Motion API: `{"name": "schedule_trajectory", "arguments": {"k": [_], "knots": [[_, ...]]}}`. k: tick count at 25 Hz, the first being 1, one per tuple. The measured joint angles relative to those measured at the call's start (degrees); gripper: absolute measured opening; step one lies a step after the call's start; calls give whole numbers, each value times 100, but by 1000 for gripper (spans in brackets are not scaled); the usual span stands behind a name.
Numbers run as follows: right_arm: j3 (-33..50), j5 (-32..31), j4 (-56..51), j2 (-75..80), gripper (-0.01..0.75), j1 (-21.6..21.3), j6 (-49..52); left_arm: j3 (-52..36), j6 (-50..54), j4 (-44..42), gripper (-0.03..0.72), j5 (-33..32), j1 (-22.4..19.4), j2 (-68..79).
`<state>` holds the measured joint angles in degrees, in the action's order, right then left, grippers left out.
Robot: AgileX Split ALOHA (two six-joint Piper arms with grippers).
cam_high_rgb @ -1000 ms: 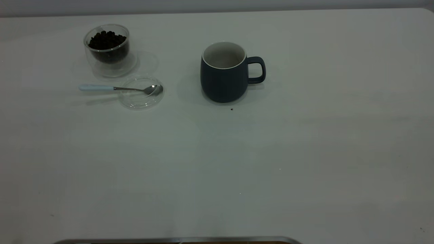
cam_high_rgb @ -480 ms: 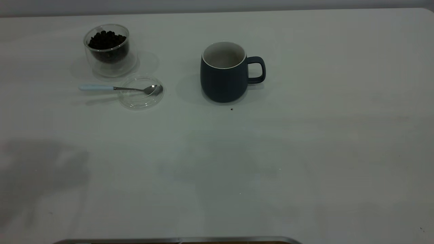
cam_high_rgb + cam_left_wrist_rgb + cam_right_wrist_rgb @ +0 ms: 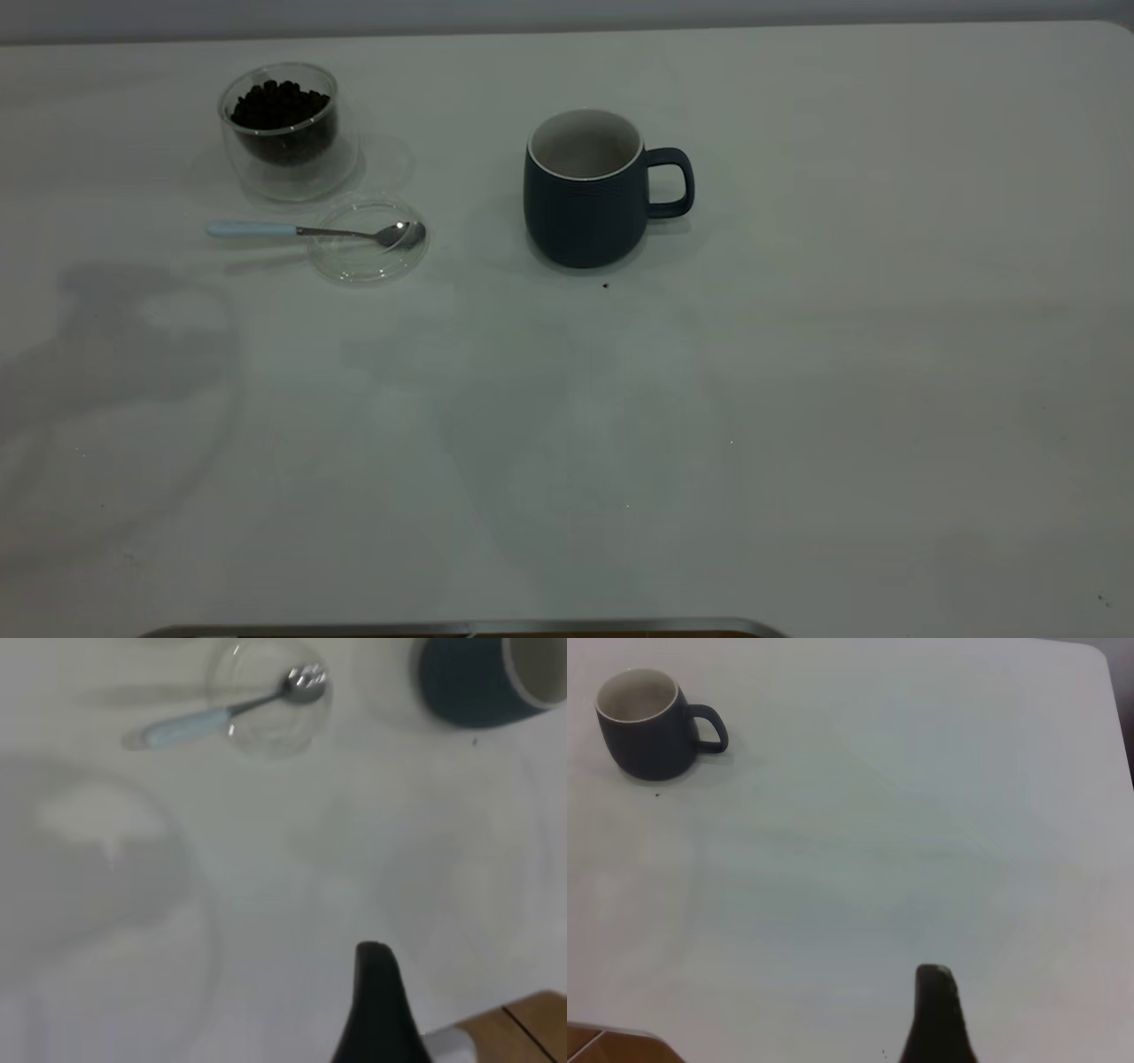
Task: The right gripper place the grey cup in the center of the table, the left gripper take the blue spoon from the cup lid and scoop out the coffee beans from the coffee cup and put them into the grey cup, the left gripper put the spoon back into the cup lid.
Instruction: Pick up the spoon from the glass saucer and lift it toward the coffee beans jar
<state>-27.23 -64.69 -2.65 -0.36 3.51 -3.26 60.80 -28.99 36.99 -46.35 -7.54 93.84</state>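
We start at the left, where the glass cup (image 3: 288, 133) stands with its heap of beans (image 3: 280, 106), and just in front of it the lid (image 3: 369, 241) carries the spoon (image 3: 310, 232), bowl on the glass and pale handle sticking out past the rim toward the left.

The left pincer (image 3: 379, 1010) hangs well short of the spoon, with bare table (image 3: 797, 399) between them; only one dark finger shows, so we cannot tell whether it is apart or together.

If it comes down on that overhanging handle, we judge the spoon could tip or the light lid could skid.

Farther right the mug (image 3: 589, 188) sits upright, handle to the right, a stray crumb (image 3: 606, 285) in front.

The right pincer (image 3: 939, 1014) is far from the mug, its fingers equally hidden from us.

A wide scoop could spill beans between cup and mug.
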Motion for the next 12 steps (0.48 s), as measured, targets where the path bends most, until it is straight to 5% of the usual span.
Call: {"name": "schedule_trajectory", "arguments": {"k": [12], "knots": [[0,0,-5,0,588,0,-15,718,-2025,1399,592,-808,-1123,2403]]}}
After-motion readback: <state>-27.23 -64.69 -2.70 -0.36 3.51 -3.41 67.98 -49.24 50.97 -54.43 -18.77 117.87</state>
